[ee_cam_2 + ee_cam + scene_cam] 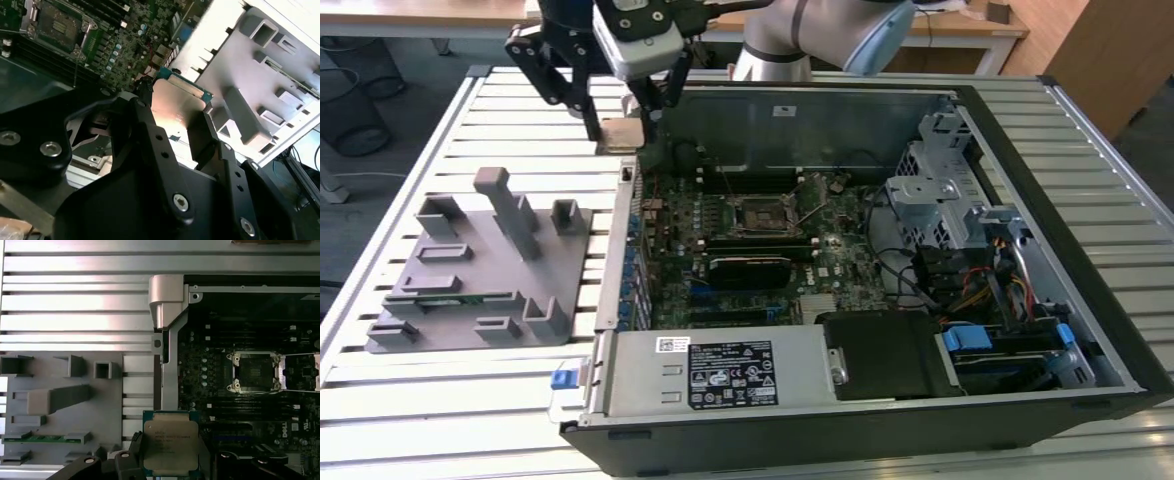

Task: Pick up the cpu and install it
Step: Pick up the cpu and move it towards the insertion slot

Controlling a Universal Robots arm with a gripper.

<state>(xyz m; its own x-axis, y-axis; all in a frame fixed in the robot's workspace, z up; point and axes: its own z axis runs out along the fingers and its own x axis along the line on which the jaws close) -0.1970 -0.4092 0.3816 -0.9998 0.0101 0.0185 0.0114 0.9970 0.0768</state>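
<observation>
**Scene, from the gripper outward**

- The slatted metal table (454, 400) lies under the gripper and carries everything else.
- The open computer case (854, 430) lies on its side. Its side wall passes almost directly beneath the gripper.
- The motherboard (720, 250) lies in the case, below the gripper and to the exterior view's right of it.
- The grey fixture (467, 270) lies on the other side of the gripper, outside the case wall.
- The gripper (622, 130) hangs above the wall, raised clear of both the fixture and the board.
- The socket (254, 371) is well apart from the gripper, deeper in the board. Its load plate appears to be swung aside.
- The cpu (171, 442) is clamped between the two fingers (150, 130), which bear on opposite edges. Its metal lid faces the first wrist camera, and it hangs free, touching nothing else.

**Hazards (judgement)**

1. Slip. The grip bears on thin edges only, so a jolt or a hard stop could shift the chip or drop it onto the board.
2. Wall strike. The chip is over the case rim, so descending before it is clear could clip the wall.
3. Misalignment. Any rotation or tilt at seating could bend the socket contacts. The pictures do not show whether the corner marks match.
4. Load plate. If it is not fully open, it could foul the fingers.
</observation>
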